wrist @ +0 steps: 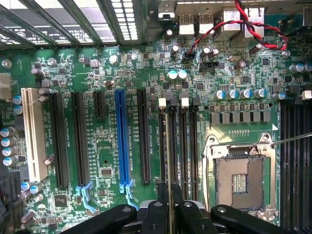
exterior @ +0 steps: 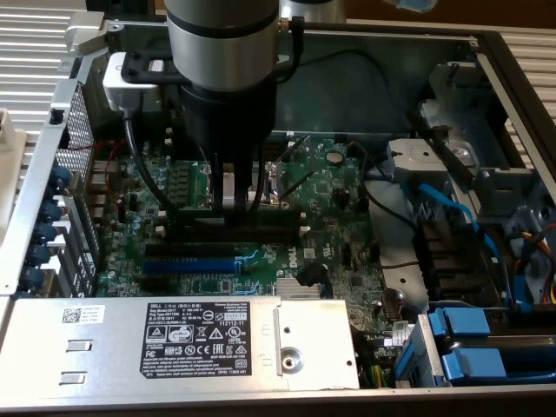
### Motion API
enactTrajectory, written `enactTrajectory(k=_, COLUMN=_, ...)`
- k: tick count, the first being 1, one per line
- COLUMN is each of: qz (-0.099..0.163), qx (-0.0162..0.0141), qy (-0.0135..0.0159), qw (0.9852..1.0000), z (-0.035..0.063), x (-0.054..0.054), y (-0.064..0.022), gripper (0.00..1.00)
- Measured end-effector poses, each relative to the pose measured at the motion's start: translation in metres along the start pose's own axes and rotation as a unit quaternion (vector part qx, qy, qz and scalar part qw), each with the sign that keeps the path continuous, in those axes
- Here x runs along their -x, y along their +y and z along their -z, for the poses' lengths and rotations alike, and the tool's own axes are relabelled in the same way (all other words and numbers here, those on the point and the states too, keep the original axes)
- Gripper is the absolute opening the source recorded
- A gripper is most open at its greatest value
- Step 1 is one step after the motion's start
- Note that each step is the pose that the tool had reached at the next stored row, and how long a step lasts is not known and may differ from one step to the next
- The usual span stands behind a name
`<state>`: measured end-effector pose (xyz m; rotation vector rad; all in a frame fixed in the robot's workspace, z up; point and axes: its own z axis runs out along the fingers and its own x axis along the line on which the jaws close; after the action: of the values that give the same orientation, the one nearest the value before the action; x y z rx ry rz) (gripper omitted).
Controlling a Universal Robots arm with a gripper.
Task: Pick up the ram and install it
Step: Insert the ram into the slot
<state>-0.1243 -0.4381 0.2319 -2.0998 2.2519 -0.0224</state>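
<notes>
My gripper (wrist: pixel 170 210) hangs low over the green motherboard (wrist: pixel 107 161), directly above the black memory slots with white end clips (wrist: pixel 178 141). Its dark fingers (wrist: pixel 156 214) are shut on a thin olive strip seen edge-on, the ram (wrist: pixel 170 195), which lines up with the slots' length between the first two of them. In the exterior view the arm's grey wrist covers the board's middle, and the gripper (exterior: pixel 233 207) ends just above the dark slot row (exterior: pixel 261 232). Whether the ram touches a slot I cannot tell.
A blue expansion slot (wrist: pixel 122 139) and black slots lie beside the memory slots. The open CPU socket (wrist: pixel 241 178) sits on their other side. The metal power supply (exterior: pixel 174 334), blue drive carriers (exterior: pixel 486 343), loose cables (exterior: pixel 434 195) and case walls ring the board.
</notes>
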Motion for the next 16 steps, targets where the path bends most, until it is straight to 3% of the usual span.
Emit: enactTrajectory(k=16, qz=0.0, qx=0.0, qy=0.0001, qw=1.0, z=-0.0009, x=-0.0007, y=0.0012, gripper=0.15)
